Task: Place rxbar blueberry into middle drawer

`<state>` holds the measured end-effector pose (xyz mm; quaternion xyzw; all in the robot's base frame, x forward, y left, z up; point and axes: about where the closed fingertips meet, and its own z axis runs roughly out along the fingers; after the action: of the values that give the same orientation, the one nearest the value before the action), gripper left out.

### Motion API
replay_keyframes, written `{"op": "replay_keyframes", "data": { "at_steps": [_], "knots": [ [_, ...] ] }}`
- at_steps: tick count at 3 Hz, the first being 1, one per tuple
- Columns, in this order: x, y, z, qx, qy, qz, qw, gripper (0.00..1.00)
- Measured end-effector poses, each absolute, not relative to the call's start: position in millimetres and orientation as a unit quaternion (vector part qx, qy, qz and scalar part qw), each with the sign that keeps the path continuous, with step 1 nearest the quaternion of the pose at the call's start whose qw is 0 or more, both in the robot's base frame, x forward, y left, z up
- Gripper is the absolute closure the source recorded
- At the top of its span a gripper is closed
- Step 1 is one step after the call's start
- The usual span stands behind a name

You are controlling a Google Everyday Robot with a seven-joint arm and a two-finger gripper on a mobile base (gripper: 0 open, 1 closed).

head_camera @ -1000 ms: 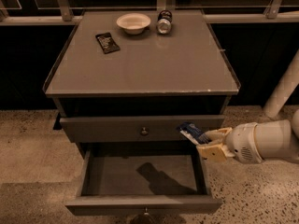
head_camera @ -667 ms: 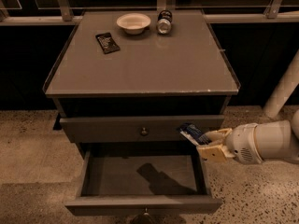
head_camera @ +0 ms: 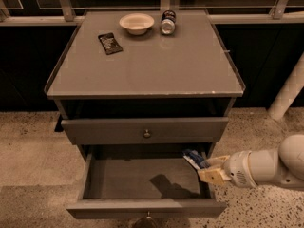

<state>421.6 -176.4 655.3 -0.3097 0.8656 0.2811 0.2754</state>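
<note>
Matt grey cabinet point(head_camera: 142, 65), glossy snack bar point(head_camera: 194, 157).
Smooth pale plastic gripper point(head_camera: 207, 167), at the right side of the matt drawer point(head_camera: 142, 207), clasps the shiny blue wrapper.

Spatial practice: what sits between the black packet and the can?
The bowl, in the camera view. The tool holds the rxbar blueberry above the middle drawer's right side.

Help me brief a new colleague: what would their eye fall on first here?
The middle drawer, pulled wide open low in the cabinet, and the gripper at its right edge, holding the rxbar blueberry above the drawer's right rear corner. Up on its top sit a white bowl, a can and a black packet.
</note>
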Motion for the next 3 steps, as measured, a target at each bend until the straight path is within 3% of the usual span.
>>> {"op": "replay_keyframes", "data": {
  "at_steps": [3],
  "knots": [
    [420.4,-117.7,500.5,-0.313,0.865,0.356,0.167,1.00]
  ]
}}
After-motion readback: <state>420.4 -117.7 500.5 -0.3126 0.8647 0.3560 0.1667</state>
